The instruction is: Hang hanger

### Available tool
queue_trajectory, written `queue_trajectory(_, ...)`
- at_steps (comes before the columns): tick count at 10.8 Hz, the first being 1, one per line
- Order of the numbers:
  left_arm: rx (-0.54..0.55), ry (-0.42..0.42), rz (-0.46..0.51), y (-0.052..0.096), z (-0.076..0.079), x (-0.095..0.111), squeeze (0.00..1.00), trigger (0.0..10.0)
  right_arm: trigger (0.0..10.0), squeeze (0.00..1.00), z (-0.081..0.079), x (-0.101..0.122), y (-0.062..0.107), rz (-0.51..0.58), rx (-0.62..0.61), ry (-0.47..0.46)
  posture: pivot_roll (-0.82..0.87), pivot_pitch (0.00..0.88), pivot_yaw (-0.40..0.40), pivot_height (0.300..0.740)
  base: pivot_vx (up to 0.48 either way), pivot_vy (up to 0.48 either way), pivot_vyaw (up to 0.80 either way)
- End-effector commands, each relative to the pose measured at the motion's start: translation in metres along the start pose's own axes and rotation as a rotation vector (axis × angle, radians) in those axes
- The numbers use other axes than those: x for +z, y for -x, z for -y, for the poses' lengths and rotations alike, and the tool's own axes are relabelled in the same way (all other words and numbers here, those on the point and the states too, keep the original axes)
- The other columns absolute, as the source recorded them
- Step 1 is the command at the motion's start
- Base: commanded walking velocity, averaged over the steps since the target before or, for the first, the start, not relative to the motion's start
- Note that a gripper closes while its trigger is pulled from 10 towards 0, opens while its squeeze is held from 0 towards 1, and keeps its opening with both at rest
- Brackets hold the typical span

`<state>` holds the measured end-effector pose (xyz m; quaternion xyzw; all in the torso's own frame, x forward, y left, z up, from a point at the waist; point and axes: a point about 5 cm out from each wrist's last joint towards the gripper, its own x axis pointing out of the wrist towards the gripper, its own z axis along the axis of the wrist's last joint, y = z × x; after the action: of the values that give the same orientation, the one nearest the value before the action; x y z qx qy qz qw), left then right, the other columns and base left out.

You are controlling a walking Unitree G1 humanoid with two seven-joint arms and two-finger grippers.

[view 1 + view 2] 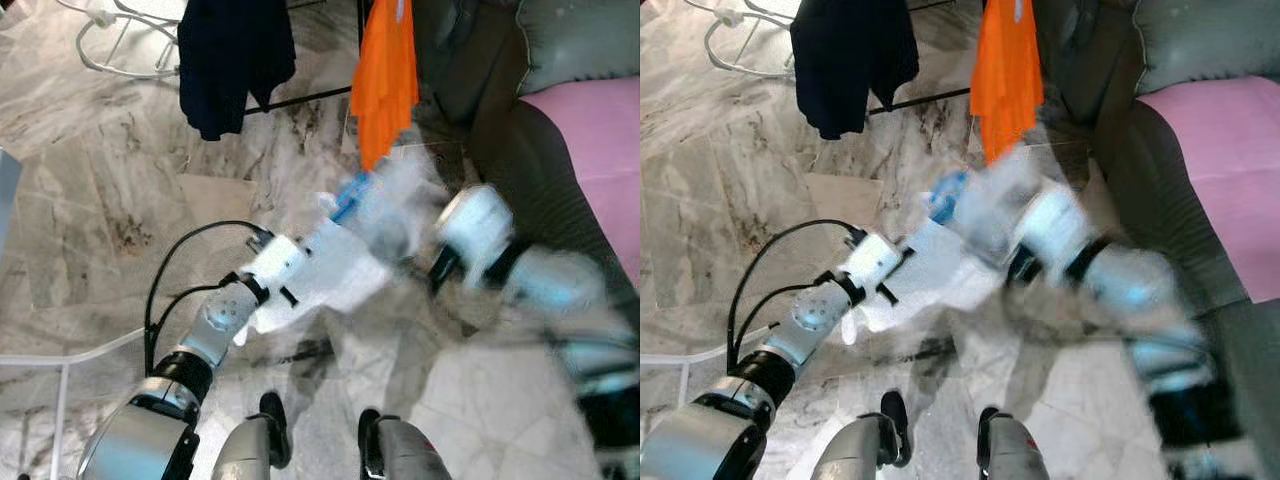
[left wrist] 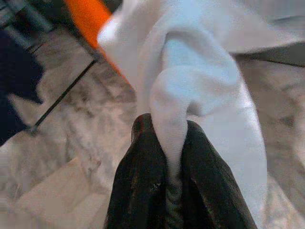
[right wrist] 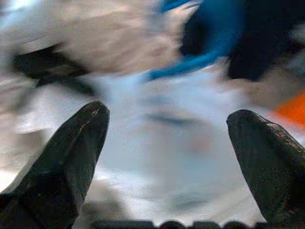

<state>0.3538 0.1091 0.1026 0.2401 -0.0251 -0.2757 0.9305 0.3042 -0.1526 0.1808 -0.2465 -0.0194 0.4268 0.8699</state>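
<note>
Left gripper (image 2: pixel 174 191): clamping a bunched fold of the white garment (image 2: pixel 200 86); its two black fingers (image 2: pixel 138 181) are pressing together with the cloth squeezed between them.
Left gripper's place: reaching out at the end of the silver left arm (image 1: pixel 215 330), near the middle of the head views, above the marble floor (image 1: pixel 90 200).
Right gripper (image 3: pixel 171 138): standing wide apart, nothing between its fingers (image 3: pixel 71 148); it is facing the white cloth and a blue shape just beyond the fingertips.
Right arm (image 1: pixel 500 250): blurring heavily, coming in from about 3 o'clock toward the garment.
Hanger (image 1: pixel 350 197): showing as a blue piece at the upper end of the white garment, toward 1 o'clock from the left gripper; too smeared to tell which way its hook is pointing.
Garment's long axis: running from the left gripper at about 7 o'clock up toward the blue hanger at about 1 o'clock, draping between the two arms.
Orange garment (image 1: pixel 385 75): hanging at 12 o'clock, just beyond the blue hanger.
Dark garment (image 1: pixel 230 60): hanging at about 11 o'clock, well apart from the white one.
Rack bar (image 1: pixel 300 98): running low between the two hanging garments.
Sofa (image 1: pixel 520 150): sitting at 2 o'clock, carrying a pink cushion (image 1: pixel 595 150).
Robot's feet (image 1: pixel 320 430): standing at 6 o'clock.
</note>
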Motion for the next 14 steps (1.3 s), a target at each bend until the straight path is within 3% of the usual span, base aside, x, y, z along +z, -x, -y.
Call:
queue_trajectory(1,0.049,0.029,0.001,0.0,-0.007,0.001,0.0,0.0,10.0,0.0,-0.011,-0.002,-0.002,-0.01,0.061,0.01,-0.18,0.32,0.049,0.74,0.0,0.0,0.0)
queue_trajectory(4,0.08,0.055,0.006,-0.001,-0.015,0.003,0.0,0.0,10.0,0.0,-0.019,-0.022,-0.006,-0.079,0.023,-0.029,-0.18,0.323,0.053,0.74,0.0,0.0,0.0)
queue_trajectory(7,0.096,0.065,0.045,0.0,-0.024,0.009,0.0,0.0,10.0,0.0,-0.023,-0.027,-0.004,-0.059,0.007,-0.064,-0.17,0.322,0.057,0.74,0.0,0.0,0.0)
queue_trajectory(9,0.068,0.061,0.1,0.001,-0.031,0.017,0.0,0.0,10.0,0.0,-0.003,-0.031,0.009,-0.082,-0.077,-0.034,-0.17,0.321,0.059,0.74,0.0,0.0,0.0)
queue_trajectory(12,-0.024,0.027,0.138,0.004,-0.031,0.02,0.0,0.0,10.0,0.0,0.015,-0.032,0.021,-0.096,-0.159,-0.009,-0.18,0.322,0.058,0.74,0.0,0.0,0.0)
queue_trajectory(13,-0.032,0.018,0.166,0.006,-0.037,0.024,0.0,0.0,10.0,0.0,0.031,-0.045,0.028,-0.18,-0.294,-0.01,-0.18,0.324,0.056,0.74,0.0,0.0,0.0)
queue_trajectory(14,-0.059,0.018,0.2,0.007,-0.039,0.029,0.0,0.0,10.0,0.0,0.042,-0.046,0.031,-0.161,-0.413,-0.069,-0.18,0.325,0.055,0.74,0.0,0.0,0.0)
